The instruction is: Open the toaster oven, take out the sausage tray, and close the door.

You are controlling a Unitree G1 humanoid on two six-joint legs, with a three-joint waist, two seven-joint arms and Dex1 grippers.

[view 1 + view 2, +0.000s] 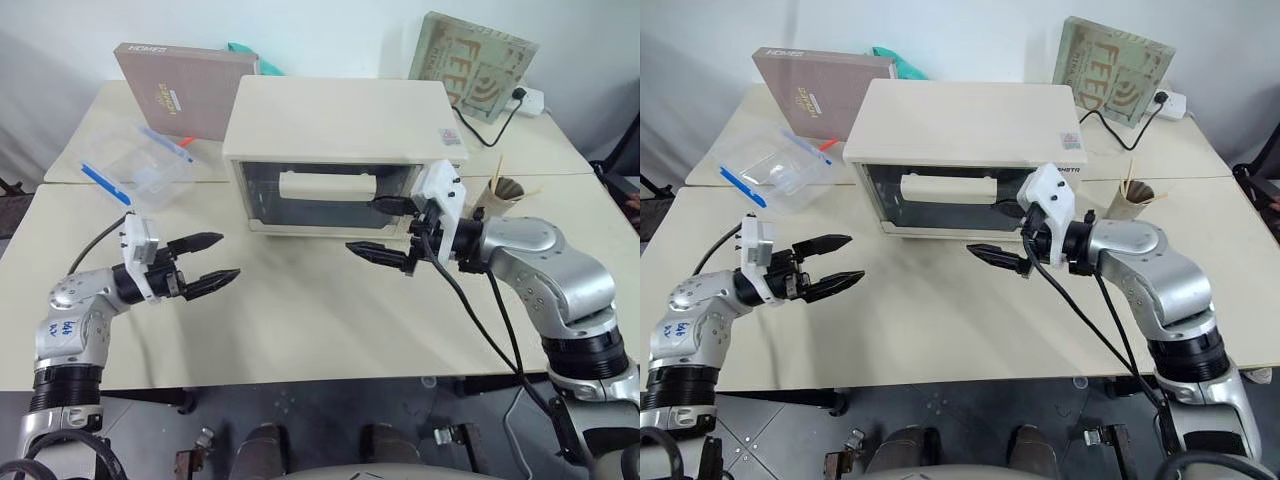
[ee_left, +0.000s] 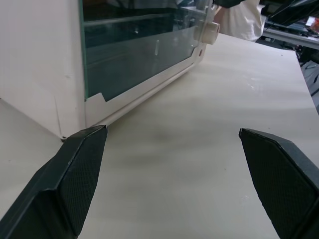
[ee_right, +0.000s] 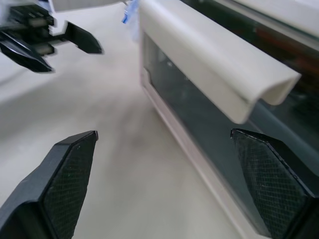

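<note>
Toaster oven (image 1: 340, 130) sits upper centre of the head view on the cream table (image 1: 300, 320), boxy and cream-white, glass front facing the camera. Door (image 1: 325, 195) shut, its cream bar handle (image 1: 325, 184) running across the glass; right wrist view shows that handle close up, upper centre to right. Sausage tray can't be made out through the dark glass.

Right gripper (image 1: 385, 252) is centre-right, just in front of the door's lower right corner, pointing toward frame left; jaws spread wide, holding nothing, not touching the oven. Left gripper (image 1: 208, 262) is at lower left, well apart from the oven, pointing right; jaws also wide apart, empty. Left wrist view has the oven's front corner ahead, upper left, with table between the two fingers (image 2: 75, 179).

Clear plastic container with blue edges (image 1: 135, 165) at upper left, brown flat box (image 1: 185, 88) behind it. Paper cup with sticks (image 1: 500, 192) right of the oven, green box (image 1: 470, 62) at upper right.
</note>
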